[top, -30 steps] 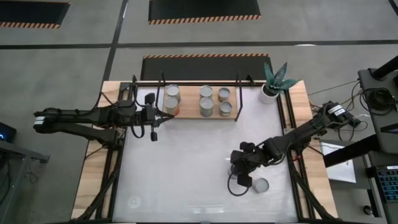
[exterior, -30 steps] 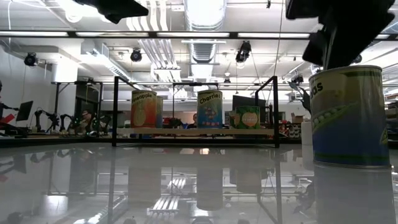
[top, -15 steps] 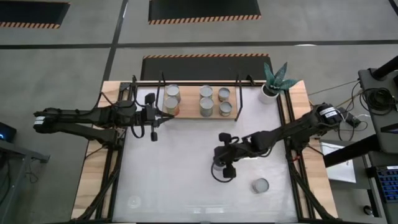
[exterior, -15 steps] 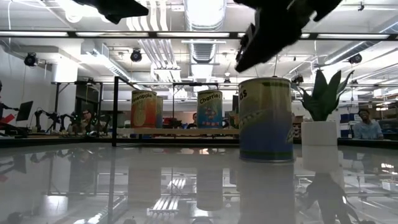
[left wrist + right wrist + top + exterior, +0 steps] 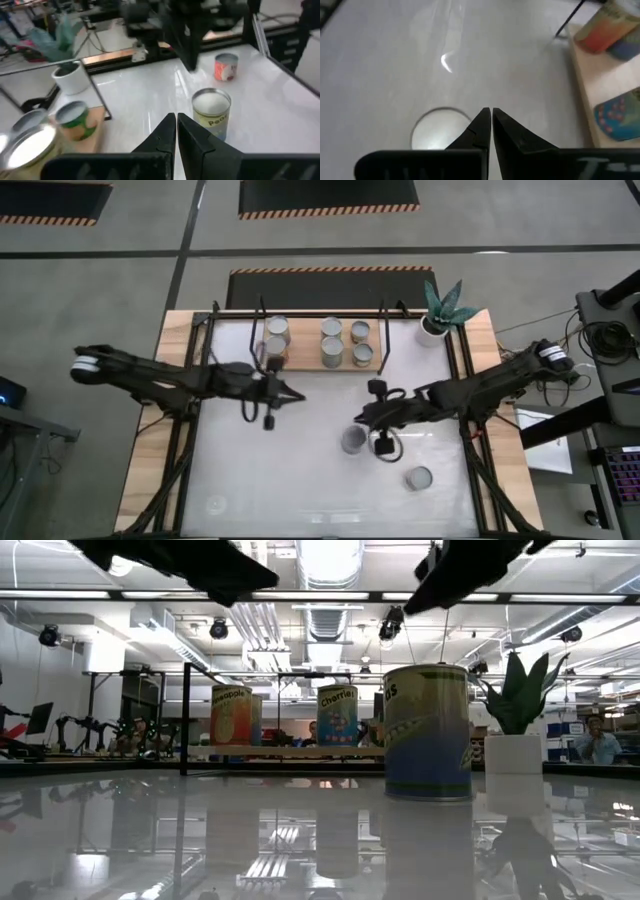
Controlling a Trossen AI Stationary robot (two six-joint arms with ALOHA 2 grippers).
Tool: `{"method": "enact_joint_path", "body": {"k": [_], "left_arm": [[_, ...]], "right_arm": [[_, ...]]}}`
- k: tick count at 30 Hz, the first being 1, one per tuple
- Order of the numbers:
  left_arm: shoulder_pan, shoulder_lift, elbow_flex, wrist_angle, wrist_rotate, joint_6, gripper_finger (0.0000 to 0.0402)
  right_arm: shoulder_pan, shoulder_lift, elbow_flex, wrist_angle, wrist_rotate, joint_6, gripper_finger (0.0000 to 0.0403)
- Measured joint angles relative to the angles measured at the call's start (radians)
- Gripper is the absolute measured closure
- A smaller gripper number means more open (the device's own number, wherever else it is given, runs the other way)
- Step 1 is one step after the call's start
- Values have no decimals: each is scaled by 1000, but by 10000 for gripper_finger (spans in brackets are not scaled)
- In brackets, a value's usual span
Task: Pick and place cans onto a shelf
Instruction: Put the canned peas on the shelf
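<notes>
On the shelf [image 5: 300, 751], centre-left of the low view, cans read "Pineapple" [image 5: 231, 716] and "Cherries" [image 5: 337, 714]. A green-labelled can [image 5: 427, 732] stands on the table [image 5: 200, 840] right of centre. Both the left claw [image 5: 175, 131] and right claw [image 5: 490, 127] are closed, empty.

I see one can [image 5: 352, 440] standing upright on the white table, silver lid up, just beside my right gripper [image 5: 362, 420], whose closed fingertips sit above its rim without holding it; its label is green and yellow. A second can [image 5: 419, 478], red-labelled, stands farther off, past that gripper on the side away from the shelf [image 5: 320, 362]. The shelf, a light wooden board in black rods, lies beyond my left gripper [image 5: 297, 396] and carries six upright cans.
</notes>
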Motion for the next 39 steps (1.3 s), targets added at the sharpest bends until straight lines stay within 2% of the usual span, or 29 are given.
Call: {"method": "enact_joint_path", "body": {"k": [4,9,18,23,28,33,36,39], "left_arm": [[-23,135,74,-5,4,36,402],[-28,292,158,-29,18,81,402],[-28,492,285,-31,173,104,396],[-29,596,404,-98,243,131,359],[-29,679,529,-272,267,205,291],[-29,737,606,-352,269,282,233],[-30,758,620,-349,270,309,218],[-31,768,629,-350,265,313,222]], "right_arm": [[3,-88,-87,60,0,47,394],[23,-172,-193,75,-1,182,394],[100,-205,-353,76,-8,429,394],[110,-191,-386,106,-1,470,394],[113,-191,-389,136,0,441,394],[112,-191,-389,147,0,420,394],[112,-190,-389,148,0,420,394],[112,-190,-389,151,0,419,394]]}}
